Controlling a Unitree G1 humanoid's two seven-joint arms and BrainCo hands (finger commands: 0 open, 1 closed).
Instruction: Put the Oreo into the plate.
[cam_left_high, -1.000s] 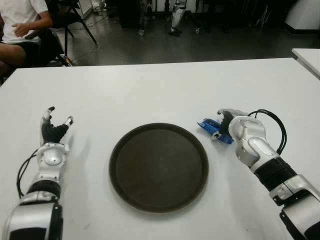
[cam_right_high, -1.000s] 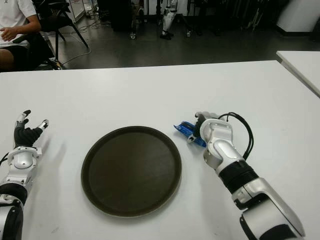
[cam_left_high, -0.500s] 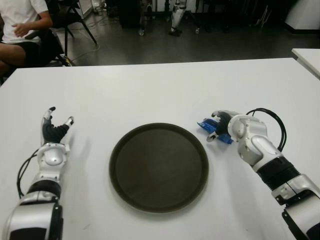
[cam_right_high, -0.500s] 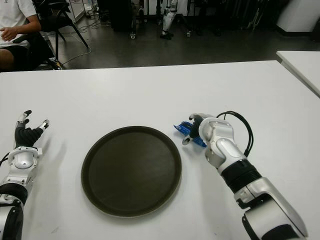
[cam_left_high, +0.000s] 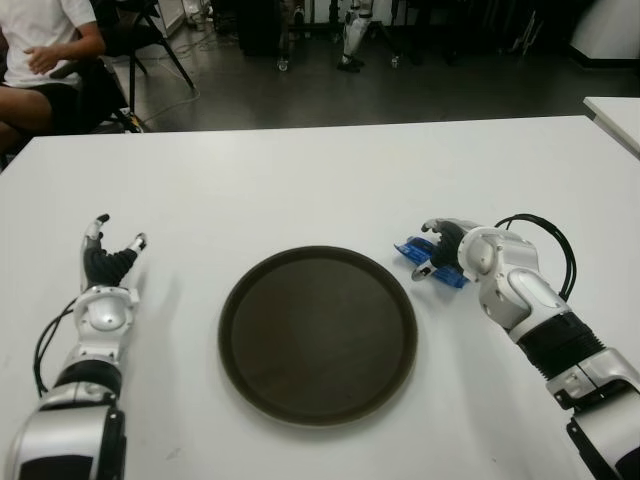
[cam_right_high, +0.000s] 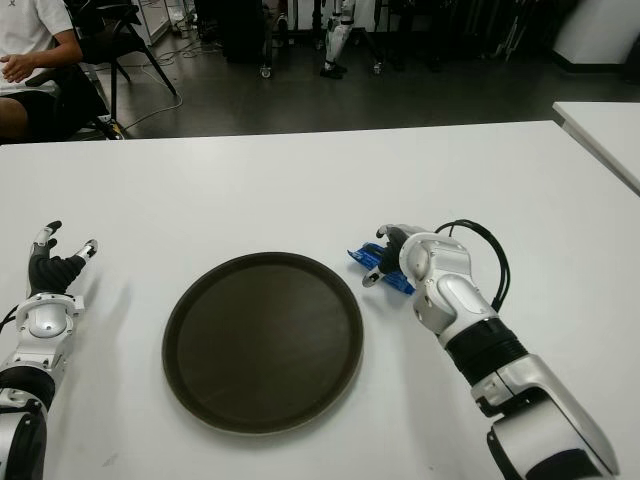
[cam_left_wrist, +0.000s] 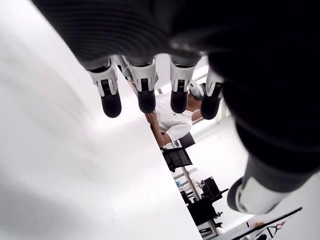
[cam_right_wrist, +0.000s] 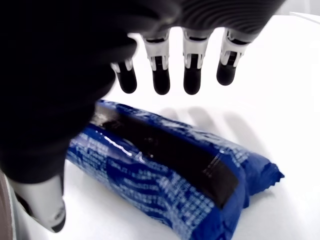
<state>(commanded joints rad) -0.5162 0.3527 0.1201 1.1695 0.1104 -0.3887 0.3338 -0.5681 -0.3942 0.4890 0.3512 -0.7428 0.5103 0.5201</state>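
Note:
The Oreo (cam_right_wrist: 170, 170) is a blue pack lying flat on the white table (cam_left_high: 300, 180), just right of the round dark plate (cam_left_high: 318, 335). My right hand (cam_left_high: 437, 252) hovers over the pack's right part. In the right wrist view its fingers (cam_right_wrist: 192, 62) stretch out above the pack and the thumb (cam_right_wrist: 42, 210) stands at the pack's other side, so the hand is open and grips nothing. The pack's left end (cam_right_high: 367, 256) and lower right end show past the hand in the eye views. The plate holds nothing. My left hand (cam_left_high: 110, 245) stays idle far left of the plate, fingers spread.
A seated person (cam_left_high: 45, 55) is beyond the table's far left corner, next to a chair (cam_left_high: 140, 40). A second white table's corner (cam_left_high: 615, 115) shows at the far right. A black cable (cam_left_high: 545, 240) loops off my right wrist.
My right hand has turned a little and its fingers have reached farther left over the Oreo pack. The pack, the plate and the left hand have not moved.

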